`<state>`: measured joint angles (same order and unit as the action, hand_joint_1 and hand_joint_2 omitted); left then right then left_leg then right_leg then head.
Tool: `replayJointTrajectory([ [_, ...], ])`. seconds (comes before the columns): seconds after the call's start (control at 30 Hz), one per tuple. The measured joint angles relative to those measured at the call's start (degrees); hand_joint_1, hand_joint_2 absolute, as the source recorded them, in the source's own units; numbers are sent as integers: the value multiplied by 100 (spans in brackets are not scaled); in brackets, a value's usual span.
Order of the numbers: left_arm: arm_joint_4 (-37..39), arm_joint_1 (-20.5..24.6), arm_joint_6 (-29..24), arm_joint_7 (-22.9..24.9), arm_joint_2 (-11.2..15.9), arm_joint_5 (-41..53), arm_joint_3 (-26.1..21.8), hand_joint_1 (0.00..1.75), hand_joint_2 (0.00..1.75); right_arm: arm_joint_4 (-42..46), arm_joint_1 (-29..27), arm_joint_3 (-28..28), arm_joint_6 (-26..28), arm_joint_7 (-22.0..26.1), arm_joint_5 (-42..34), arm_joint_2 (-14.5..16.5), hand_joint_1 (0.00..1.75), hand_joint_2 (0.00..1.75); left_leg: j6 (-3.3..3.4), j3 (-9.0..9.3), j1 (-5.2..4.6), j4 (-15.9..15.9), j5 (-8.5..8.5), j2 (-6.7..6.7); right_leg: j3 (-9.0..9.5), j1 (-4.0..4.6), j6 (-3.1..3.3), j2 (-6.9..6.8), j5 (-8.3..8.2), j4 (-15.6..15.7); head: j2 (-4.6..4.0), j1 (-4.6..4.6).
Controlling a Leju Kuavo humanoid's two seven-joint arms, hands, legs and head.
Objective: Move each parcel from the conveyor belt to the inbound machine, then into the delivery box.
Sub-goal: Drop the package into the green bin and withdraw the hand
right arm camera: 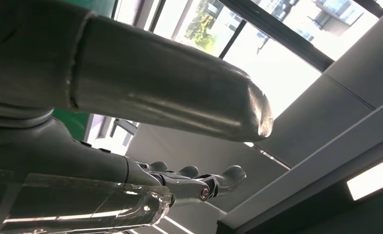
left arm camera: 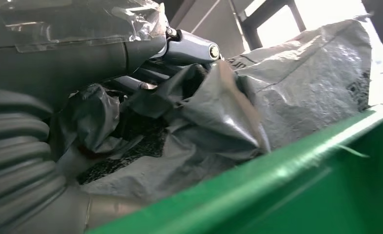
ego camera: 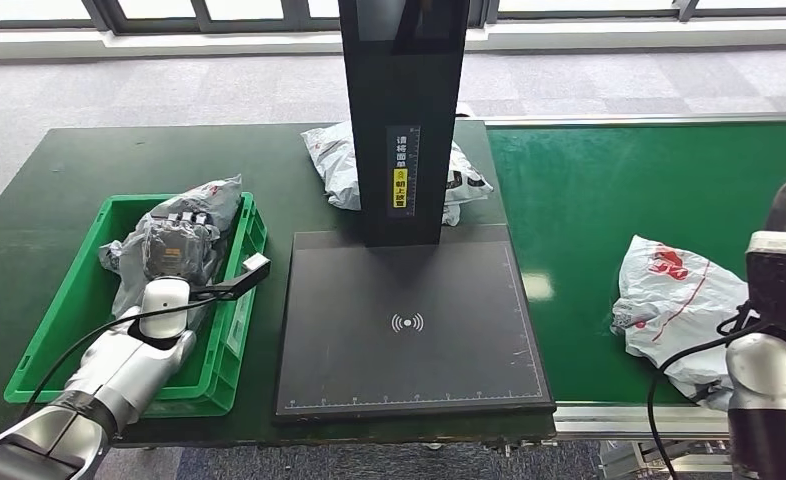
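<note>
Left hand (ego camera: 176, 243): lying on the grey parcel (ego camera: 184, 215) inside the green delivery box (ego camera: 64, 300); whether its fingers are gripping, I cannot tell.
Right hand (right arm camera: 131, 97): pointing upward, fingers spread, holding nothing.
Risk: film snagging on withdrawing fingers (dragging the parcel out).

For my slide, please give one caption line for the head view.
Left hand rests on a grey parcel in the green delivery box; white parcel waits on the conveyor belt.
</note>
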<state>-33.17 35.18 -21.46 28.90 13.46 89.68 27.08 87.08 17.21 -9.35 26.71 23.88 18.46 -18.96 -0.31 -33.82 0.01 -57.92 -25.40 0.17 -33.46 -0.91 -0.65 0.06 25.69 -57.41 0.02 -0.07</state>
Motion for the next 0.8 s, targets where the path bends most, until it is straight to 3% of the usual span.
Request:
replayJointTrajectory([
  [0.8, -128, -57, -37, 187, 22, 1, -45, 0, 0, 13, -250, -3, 91, 1, 15, 40, 0, 0, -7, -4, 6, 6, 6, -12, -2, 2, 8, -8, 4, 0, 0, 1],
])
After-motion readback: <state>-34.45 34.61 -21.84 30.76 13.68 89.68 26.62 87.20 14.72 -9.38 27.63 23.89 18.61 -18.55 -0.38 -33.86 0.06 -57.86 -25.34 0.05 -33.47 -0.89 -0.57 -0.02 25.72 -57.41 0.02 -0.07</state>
